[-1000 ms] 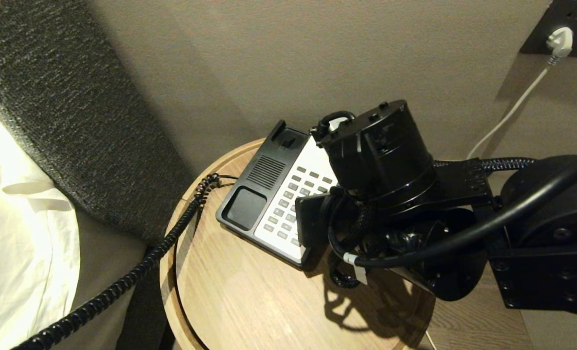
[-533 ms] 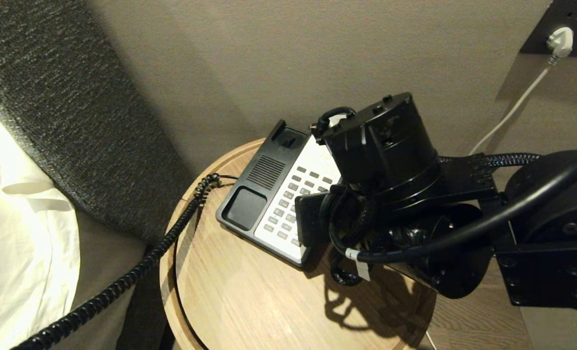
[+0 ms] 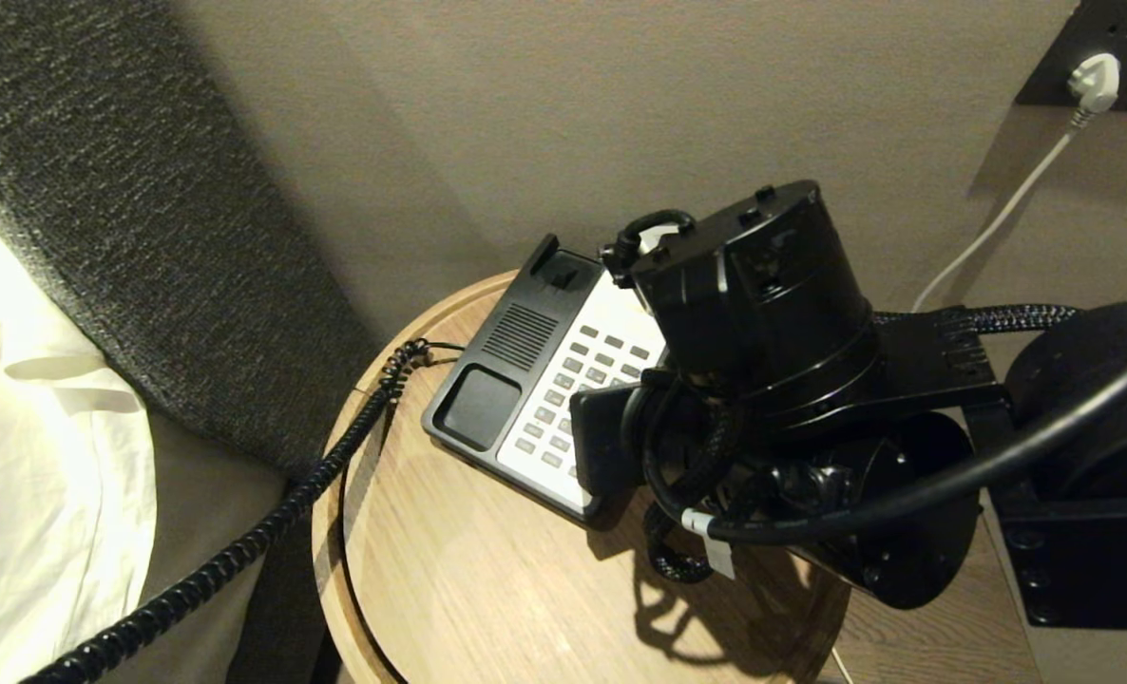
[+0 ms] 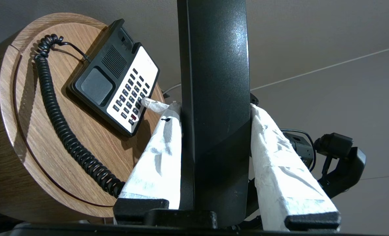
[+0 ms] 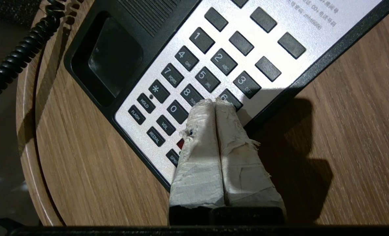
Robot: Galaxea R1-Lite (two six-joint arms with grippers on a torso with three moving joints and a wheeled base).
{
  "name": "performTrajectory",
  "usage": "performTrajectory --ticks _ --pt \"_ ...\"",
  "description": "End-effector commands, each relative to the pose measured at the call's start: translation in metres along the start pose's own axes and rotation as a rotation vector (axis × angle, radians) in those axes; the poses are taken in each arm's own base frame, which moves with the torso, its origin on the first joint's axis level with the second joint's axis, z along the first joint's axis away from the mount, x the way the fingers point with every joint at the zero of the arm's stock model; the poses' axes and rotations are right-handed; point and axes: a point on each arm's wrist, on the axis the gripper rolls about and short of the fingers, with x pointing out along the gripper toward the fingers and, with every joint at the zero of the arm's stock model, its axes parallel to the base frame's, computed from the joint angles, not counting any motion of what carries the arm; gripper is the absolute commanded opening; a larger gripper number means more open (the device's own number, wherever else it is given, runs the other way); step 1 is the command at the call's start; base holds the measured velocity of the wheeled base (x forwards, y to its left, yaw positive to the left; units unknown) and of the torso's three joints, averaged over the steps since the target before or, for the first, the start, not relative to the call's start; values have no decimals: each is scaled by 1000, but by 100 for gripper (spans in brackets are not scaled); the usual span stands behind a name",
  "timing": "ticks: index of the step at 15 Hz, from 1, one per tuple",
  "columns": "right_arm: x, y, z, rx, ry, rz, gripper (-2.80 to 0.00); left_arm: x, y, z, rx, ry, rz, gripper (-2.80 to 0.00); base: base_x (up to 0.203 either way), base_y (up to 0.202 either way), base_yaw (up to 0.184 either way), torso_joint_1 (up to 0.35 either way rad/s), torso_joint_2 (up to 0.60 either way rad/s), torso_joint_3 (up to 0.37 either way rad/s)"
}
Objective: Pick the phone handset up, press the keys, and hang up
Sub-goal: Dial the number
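Digit keys (image 5: 201,70), centre of my right wrist frame: 1, 2, 3, 4, 5, 7, 8, 0 and * readable; a 6 partly covered where my right pincer's (image 5: 215,102) closed, taped tips meet it.
Sub-letters on digit keys: ABC under 2, JKL under 5, PQRS under 7; GHI under 4 and TUV under 8 only faintly.
Function keys, lower left of the keypad: HOLD, FLASH, VOL, REDIAL; one more begins "SPK", rest hidden behind my finger.
White faceplate (image 5: 312,19), upper right of the frame: two small printed lines with "00+" and what looks like "zht6666"; other characters too small to read.
Head and left wrist frames: nothing legible.
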Motion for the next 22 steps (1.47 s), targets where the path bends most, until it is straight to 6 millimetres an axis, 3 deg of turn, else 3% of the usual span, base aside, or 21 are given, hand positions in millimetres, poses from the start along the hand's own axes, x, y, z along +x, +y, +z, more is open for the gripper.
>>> performTrajectory --ticks 1,22 --pt "0 0 -1 -1 3 -5 -280 -1 0 -1 -5 -1 -3 -280 0 0 0 0 0 0" --pt "10 0 -14 -11 39 -30 -280 -2 0 -1 -5 0 -7 -280 0 0 0 0 0 0"
